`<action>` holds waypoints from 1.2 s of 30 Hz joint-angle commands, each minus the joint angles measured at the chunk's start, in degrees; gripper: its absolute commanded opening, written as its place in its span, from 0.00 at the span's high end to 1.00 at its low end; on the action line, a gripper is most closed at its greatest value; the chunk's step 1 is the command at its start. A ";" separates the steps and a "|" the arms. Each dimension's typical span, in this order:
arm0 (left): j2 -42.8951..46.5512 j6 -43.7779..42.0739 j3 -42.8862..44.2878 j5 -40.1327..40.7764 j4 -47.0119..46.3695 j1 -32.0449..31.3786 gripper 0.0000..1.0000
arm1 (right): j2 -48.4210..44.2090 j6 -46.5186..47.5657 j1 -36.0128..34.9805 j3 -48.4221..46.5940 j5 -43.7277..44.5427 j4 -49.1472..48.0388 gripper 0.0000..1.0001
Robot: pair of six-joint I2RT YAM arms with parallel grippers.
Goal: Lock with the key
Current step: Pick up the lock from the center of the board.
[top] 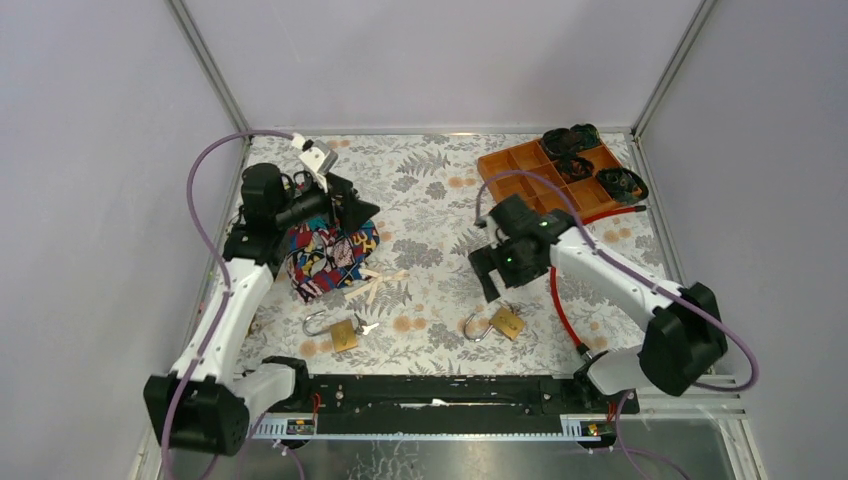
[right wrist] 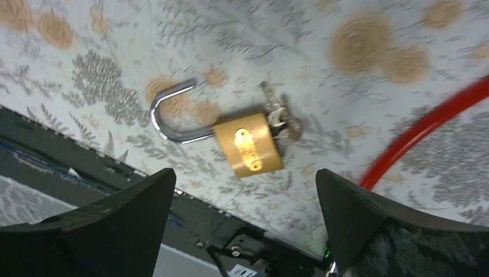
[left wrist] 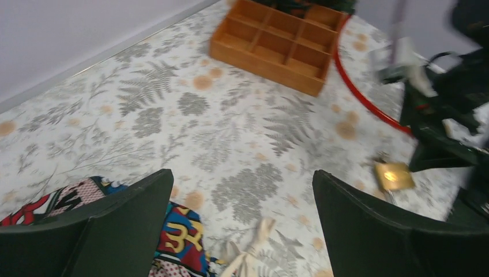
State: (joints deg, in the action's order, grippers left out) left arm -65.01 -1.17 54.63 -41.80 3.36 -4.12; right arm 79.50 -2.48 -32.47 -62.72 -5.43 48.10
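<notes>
1. The right gripper has its jaws spread wide and holds nothing. It hangs above the table near the front edge, right of centre.
2. Just beyond its fingers, in the right wrist view, a brass padlock lies flat on the floral cover. Its shackle is swung open with one end free.
3. A key bunch touches the padlock body on the side away from the shackle. The view is blurred there, so a key may sit in the keyhole, but I cannot tell.
4. A red cable curves across the table near this padlock, apart from it.
5. The left gripper is also wide open and empty, raised over the left part of the table. A colourful cloth lies under it, with a pale tied ribbon just beside the cloth.
6. A second padlock lies near the front edge, left of centre, with its shackle open. A small key lies just beside it.
7. An orange wooden tray stands at the far right corner, with dark round items in its far compartments.
</notes>
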 commanded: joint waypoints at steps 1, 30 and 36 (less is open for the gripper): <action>7.49 -10.31 -0.39 -8.50 11.74 -1.89 0.01 | 2.46 -9.60 -5.72 0.16 3.92 4.28 0.01; 17.35 -21.85 -12.30 -12.31 13.39 -16.51 0.09 | 13.47 -16.80 -10.18 14.21 2.32 -13.71 0.53; 11.22 -20.88 -13.81 -1.85 14.14 -28.05 0.29 | 8.72 -20.28 -10.25 18.12 -0.98 -20.29 0.86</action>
State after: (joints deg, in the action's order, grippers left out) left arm -50.70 -21.02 42.19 -49.52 16.67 -26.20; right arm 90.50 -19.00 -42.30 -48.40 -1.39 38.79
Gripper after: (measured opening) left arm 0.724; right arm 0.553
